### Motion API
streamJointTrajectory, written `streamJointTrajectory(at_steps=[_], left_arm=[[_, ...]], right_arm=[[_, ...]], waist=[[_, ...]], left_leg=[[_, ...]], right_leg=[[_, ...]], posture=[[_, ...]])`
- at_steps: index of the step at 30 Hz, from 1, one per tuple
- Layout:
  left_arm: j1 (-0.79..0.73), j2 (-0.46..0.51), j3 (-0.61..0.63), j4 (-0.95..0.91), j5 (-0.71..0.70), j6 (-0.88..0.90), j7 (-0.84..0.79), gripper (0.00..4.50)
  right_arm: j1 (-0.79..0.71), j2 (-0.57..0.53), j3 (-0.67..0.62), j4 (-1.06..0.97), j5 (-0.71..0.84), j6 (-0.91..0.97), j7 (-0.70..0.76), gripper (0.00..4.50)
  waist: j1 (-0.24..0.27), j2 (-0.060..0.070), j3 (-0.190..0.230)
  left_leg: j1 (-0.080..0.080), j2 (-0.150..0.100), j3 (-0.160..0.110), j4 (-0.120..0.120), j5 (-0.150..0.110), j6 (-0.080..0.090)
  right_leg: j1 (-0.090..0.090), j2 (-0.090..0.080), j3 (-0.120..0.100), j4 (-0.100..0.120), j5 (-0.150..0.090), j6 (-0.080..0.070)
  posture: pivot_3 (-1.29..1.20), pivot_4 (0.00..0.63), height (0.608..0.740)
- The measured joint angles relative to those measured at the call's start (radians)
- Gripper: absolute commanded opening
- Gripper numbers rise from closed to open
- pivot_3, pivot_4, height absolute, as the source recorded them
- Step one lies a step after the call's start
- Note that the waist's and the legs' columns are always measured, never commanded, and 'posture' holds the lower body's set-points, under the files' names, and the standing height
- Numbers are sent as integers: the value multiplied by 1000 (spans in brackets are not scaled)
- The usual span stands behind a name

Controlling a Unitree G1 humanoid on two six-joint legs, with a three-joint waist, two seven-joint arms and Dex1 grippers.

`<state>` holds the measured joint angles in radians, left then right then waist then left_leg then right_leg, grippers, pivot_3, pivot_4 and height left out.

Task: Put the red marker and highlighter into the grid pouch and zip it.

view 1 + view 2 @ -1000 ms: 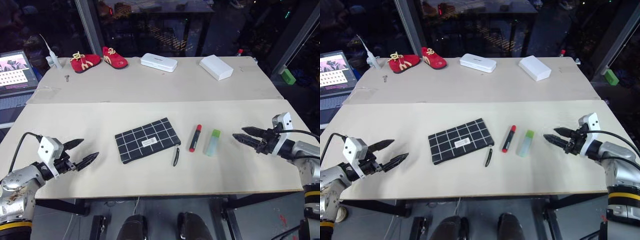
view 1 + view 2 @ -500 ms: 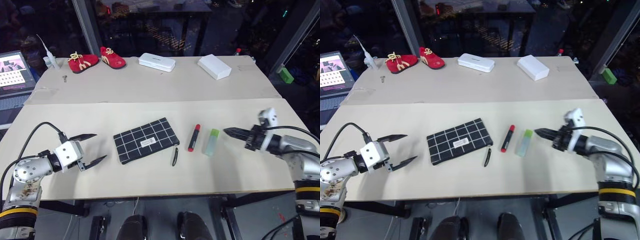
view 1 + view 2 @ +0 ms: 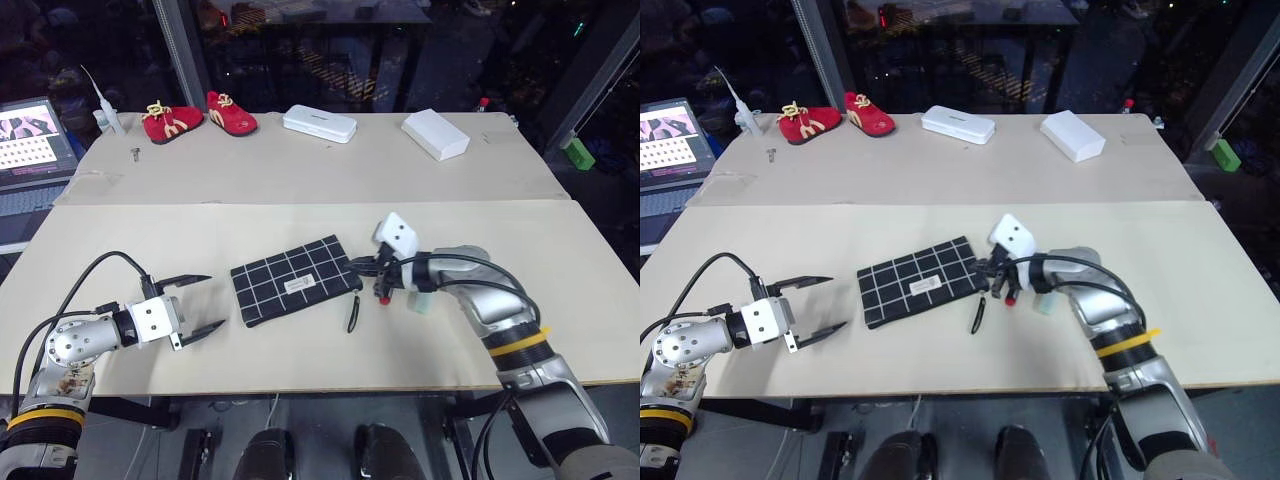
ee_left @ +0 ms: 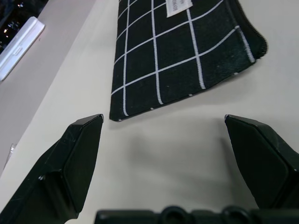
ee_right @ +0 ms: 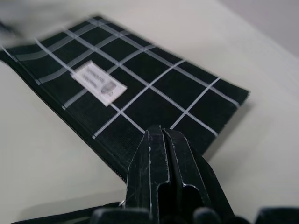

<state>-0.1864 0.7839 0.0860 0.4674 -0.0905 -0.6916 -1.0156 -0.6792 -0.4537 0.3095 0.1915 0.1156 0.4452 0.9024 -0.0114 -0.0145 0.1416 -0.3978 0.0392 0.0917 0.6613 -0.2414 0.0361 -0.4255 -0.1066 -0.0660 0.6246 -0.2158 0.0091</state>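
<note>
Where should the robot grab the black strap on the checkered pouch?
Probably the strap's free end, the end away from the grid pouch. It lies flat on the table, trailing off the pouch's corner, so coming from above with jaws across its thin width looks easiest.

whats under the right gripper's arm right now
Under the right gripper and its arm lie the red marker, only its low end showing, and the highlighter, mostly covered. The fingertips sit at the grid pouch's edge.
</note>
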Motion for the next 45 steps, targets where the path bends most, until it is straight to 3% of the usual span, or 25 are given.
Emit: streamJointTrajectory(at_steps=[14,22,31,42,45], left_arm=[[-47,-27,-78,71,-10,-112,-21,4500],[-71,-82,-166,24,23,-163,-10,4500],[-220,-103,-217,185,189,-292,140,4500],[-283,-134,-276,244,207,-333,178,4500],[-286,-134,-288,244,199,-328,168,3736]], right_arm=[[-84,-27,161,116,-239,-193,60,69],[-88,0,147,147,-254,-209,71,69],[-72,17,127,141,-249,-206,82,69],[-57,16,105,129,-250,-196,90,69],[-56,17,104,128,-250,-196,90,0]], waist=[[0,0,0],[-1,0,0],[0,0,0],[2,0,-1],[1,0,0]], left_leg=[[2,0,1,0,0,0],[6,0,3,0,0,0],[8,-1,3,0,1,-1],[7,-1,3,0,1,-1],[7,-1,3,0,1,-1]], right_leg=[[2,0,0,0,0,0],[4,0,0,1,0,0],[5,0,0,3,0,0],[4,-1,0,2,0,0],[4,-1,0,2,0,0]], posture=[[0,150,740],[0,150,740],[0,150,740],[0,150,740],[0,150,740]])
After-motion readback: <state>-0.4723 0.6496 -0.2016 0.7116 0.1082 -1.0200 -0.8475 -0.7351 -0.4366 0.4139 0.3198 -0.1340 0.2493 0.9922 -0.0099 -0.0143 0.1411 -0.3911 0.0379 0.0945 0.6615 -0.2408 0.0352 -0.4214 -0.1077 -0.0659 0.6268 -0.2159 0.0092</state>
